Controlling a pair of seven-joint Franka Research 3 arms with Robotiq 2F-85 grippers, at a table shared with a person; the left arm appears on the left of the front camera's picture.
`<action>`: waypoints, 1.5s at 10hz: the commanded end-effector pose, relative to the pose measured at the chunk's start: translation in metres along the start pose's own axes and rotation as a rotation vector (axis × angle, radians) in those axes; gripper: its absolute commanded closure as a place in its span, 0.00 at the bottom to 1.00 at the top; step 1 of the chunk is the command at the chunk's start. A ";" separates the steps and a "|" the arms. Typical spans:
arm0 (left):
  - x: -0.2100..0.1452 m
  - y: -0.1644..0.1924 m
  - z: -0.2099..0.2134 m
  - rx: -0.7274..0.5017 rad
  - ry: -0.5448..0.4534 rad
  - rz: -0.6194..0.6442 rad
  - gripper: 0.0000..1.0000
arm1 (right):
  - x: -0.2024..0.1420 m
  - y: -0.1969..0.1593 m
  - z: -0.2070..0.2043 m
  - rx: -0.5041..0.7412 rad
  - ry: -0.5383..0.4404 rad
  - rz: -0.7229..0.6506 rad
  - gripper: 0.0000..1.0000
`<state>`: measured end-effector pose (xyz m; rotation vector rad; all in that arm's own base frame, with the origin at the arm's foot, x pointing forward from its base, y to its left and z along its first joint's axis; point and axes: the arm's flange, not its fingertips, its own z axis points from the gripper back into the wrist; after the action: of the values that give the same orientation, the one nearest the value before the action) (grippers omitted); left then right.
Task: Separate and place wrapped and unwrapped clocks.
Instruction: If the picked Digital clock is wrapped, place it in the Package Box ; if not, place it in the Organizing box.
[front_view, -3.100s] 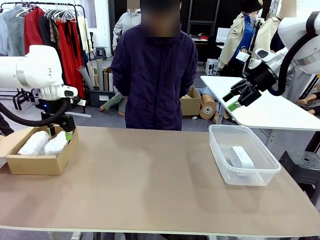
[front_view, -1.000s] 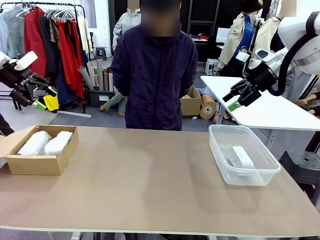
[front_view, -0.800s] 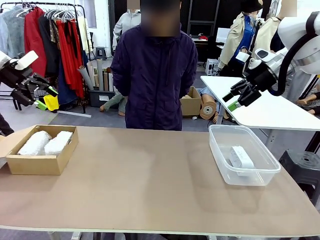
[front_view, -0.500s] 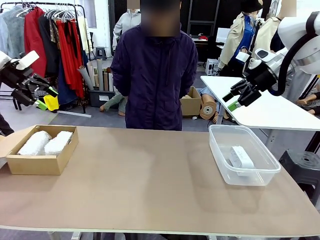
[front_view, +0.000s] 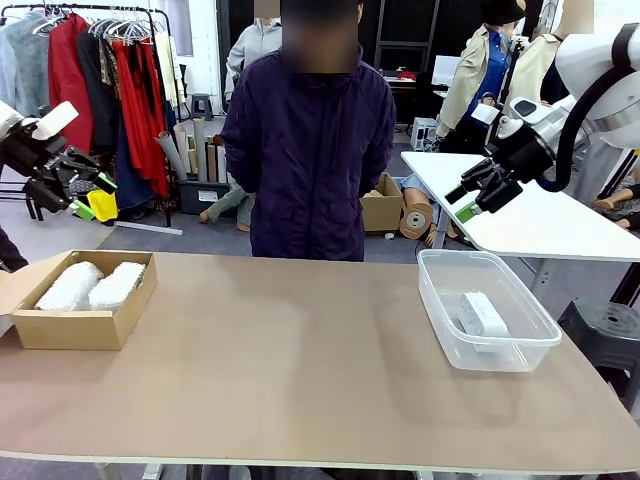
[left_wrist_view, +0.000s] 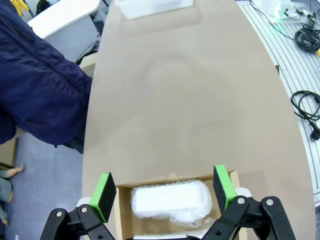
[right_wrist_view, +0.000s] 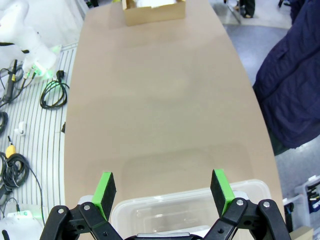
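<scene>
**Sorting done on the bench: bundles in the box, bare clock in the tub**

Hovering high off both ends of the bench, we have our two arms up in the air and nothing in either of them. Our left gripper (front_view: 82, 195) hangs above the left end, beyond the cardboard box (front_view: 80, 328), its jaws spread wide with the green pads (left_wrist_view: 104, 195) well apart. Our right gripper (front_view: 475, 198) sits up above the far right corner, jaws spread just the same, holding nothing.

Down in that shallow brown box by the left edge, we see the two wrapped clocks lying side by side and touching: one bubble-wrap bundle (front_view: 68, 286) toward the left wall, the other bundle (front_view: 116, 285) toward the right wall. From our left wrist, looking down at a slant, one crinkly bundle shows between the pads inside the box, far below them.

Over at the right edge, the clear plastic tub (front_view: 490, 345) stands on the bench with the bare white clock (front_view: 482, 313) lying flat on its bottom, roughly mid-tub. From our right wrist, the tub's near rim sits below the open pads.

Across the far edge stands a person (front_view: 308, 150) in a dark jacket, close to the bench; we cannot see the hands. Between box and tub, the brown bench (front_view: 300, 350) stretches bare.
</scene>
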<state>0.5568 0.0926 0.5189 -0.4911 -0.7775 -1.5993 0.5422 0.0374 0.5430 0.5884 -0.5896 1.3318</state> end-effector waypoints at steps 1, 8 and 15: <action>0.000 -0.001 0.002 -0.001 -0.001 -0.017 0.00 | 0.003 0.001 0.001 -0.005 -0.001 -0.012 0.00; 0.000 -0.001 0.002 -0.001 -0.001 -0.017 0.00 | 0.003 0.001 0.001 -0.005 -0.001 -0.012 0.00; 0.000 -0.001 0.002 -0.001 -0.001 -0.017 0.00 | 0.003 0.001 0.001 -0.005 -0.001 -0.012 0.00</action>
<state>0.5567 0.0927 0.5189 -0.4910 -0.7775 -1.5992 0.5422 0.0374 0.5430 0.5884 -0.5896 1.3318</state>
